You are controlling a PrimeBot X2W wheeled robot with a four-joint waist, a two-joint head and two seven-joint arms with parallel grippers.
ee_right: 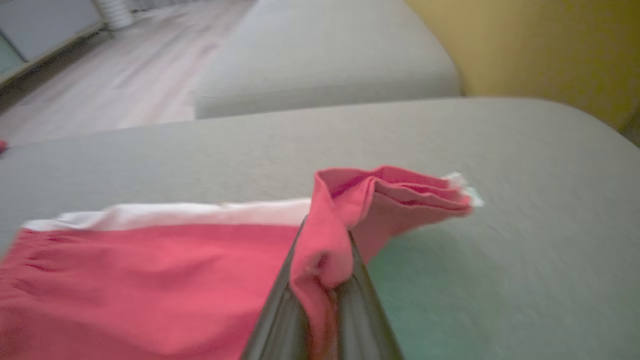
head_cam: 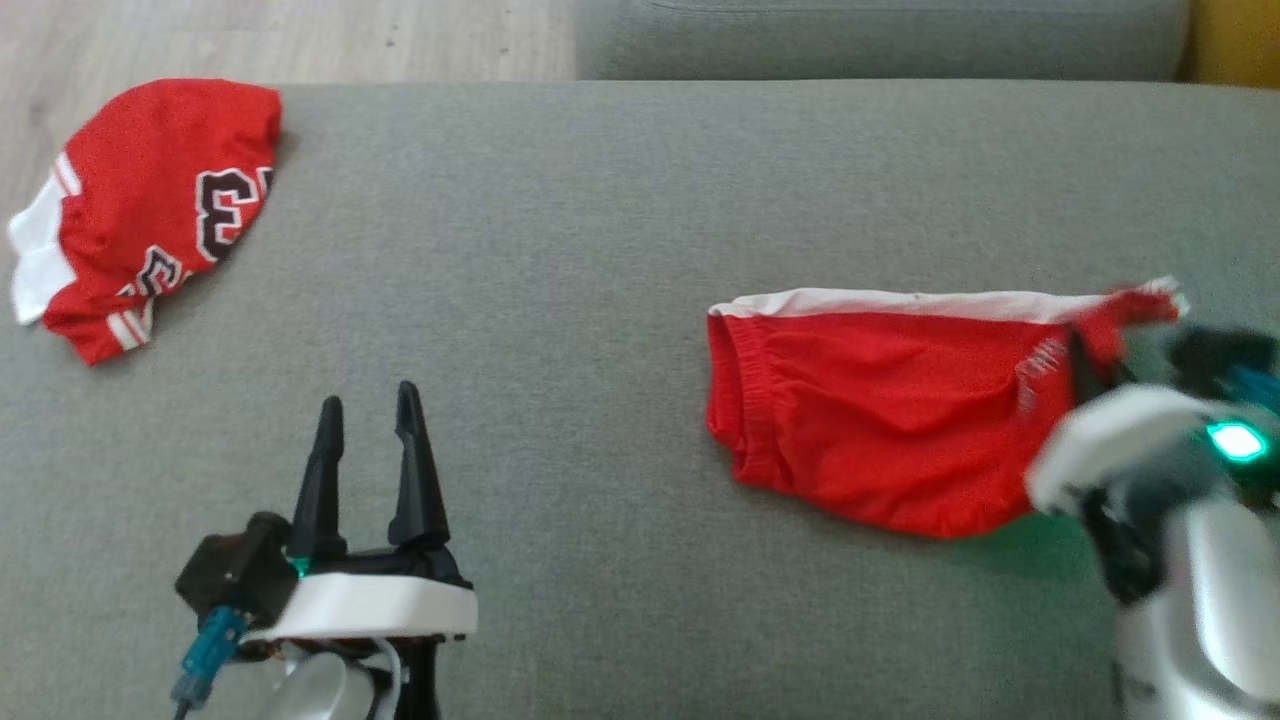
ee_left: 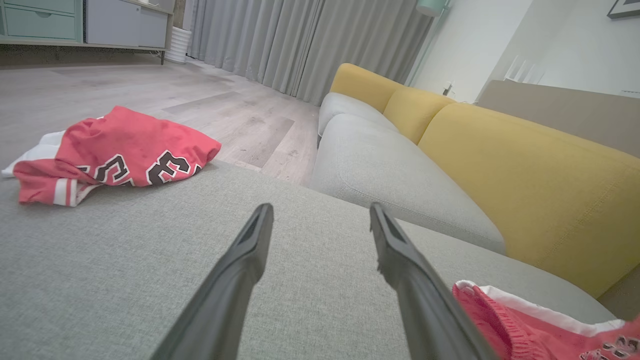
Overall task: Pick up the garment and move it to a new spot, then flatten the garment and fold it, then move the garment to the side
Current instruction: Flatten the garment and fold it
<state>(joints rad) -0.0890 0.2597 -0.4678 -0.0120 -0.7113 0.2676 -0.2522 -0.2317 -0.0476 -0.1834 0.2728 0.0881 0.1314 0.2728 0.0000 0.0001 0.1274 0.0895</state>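
The right gripper [head_cam: 1088, 345] is clamped on the right-hand corner of the red shorts [head_cam: 880, 410], which lie toward the right of the grey seat cushion [head_cam: 600, 250]. The left gripper [head_cam: 368, 400] hangs spread and empty, well apart from them. A red jersey [head_cam: 150, 210] sits at the cushion's far left edge.

From the left wrist, the parted fingers point over bare cushion, with the shorts' edge at lower right.

From the right wrist, a thin fold is bunched between the closed fingers, and that corner is raised off the cushion.

The pinch looks small, so the lift should probably be smooth and high enough for the trailing hem to clear before carrying, staying away from the jersey.
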